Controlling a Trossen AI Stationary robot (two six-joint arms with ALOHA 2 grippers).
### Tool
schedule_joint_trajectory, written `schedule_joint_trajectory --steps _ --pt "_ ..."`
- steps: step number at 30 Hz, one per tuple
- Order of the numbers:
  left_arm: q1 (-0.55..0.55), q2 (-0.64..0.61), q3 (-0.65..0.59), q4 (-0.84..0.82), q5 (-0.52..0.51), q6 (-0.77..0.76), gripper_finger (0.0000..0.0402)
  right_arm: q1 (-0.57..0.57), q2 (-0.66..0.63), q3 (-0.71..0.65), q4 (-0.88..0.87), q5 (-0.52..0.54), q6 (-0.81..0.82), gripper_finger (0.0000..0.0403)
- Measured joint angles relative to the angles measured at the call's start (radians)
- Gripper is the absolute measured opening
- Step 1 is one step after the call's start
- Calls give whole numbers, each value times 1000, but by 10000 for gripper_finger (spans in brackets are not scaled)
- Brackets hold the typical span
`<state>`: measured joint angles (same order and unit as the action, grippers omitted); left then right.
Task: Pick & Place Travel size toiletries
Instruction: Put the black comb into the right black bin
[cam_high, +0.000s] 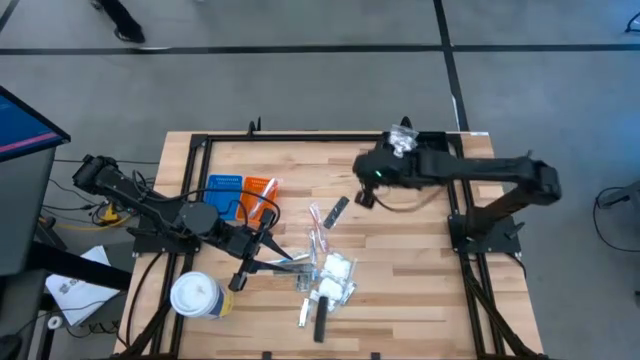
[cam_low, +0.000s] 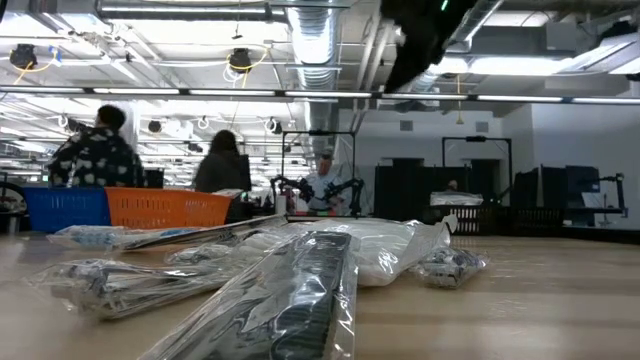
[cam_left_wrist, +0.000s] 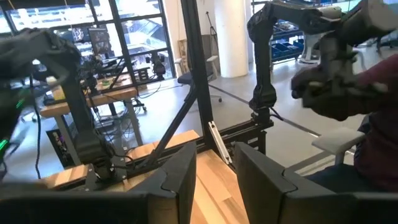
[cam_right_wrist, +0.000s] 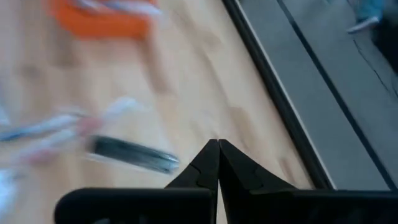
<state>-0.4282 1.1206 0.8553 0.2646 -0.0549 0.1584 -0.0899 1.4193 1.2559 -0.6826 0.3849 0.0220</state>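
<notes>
near edge: a dark grey stick in its clear sleeve (cam_high: 321, 329) lies at the lower middle of the high view, lowest of the pile.
pile: the travel size toiletries (cam_high: 330, 275) sit bunched on the tabletop (cam_high: 400, 290) just above it, crinkly clear packets with white contents, thin sticks fanned around them.
cup: big white lidded cup (cam_high: 196, 296) at lower left, well apart from the pile.
left claw: left claw (cam_high: 238, 282) hangs low, left of centre, beside the pile. fingers part-way apart with nothing between them in its wrist view; it looks level into the room, not down at the packets.
stray stick: another dark grey stick (cam_high: 338, 208) lies alone, above the pile.
right claw: right claw (cam_high: 364, 198) hovers upper middle, pinched fully shut and empty, tips meeting in its wrist view, the stray stick near them.
trays: blue tray (cam_high: 224, 192) and orange tray (cam_high: 258, 190) side by side, left of centre.
risk one: closed tips coming down would only shove the flat stick along the wood.
risk two: the packets overlap, so a grab may drag two at once, or the slick film may slip out.
</notes>
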Motion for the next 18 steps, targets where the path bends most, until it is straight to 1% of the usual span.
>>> schedule_joint_trajectory --steps 6,9,11,14,18 --pt "0 0 0 1 0 -2 104 193 -123 -115 174 -5 21 0" --pt "0 0 0 1 0 -2 104 288 -164 -182 282 -6 25 0" --pt "0 0 0 1 0 -2 104 345 -188 -235 368 -33 17 0" --pt "0 0 0 1 0 -2 104 414 -225 -312 553 -94 -21 0" --pt "0 0 0 1 0 -2 104 466 -256 -392 773 -195 -65 0"
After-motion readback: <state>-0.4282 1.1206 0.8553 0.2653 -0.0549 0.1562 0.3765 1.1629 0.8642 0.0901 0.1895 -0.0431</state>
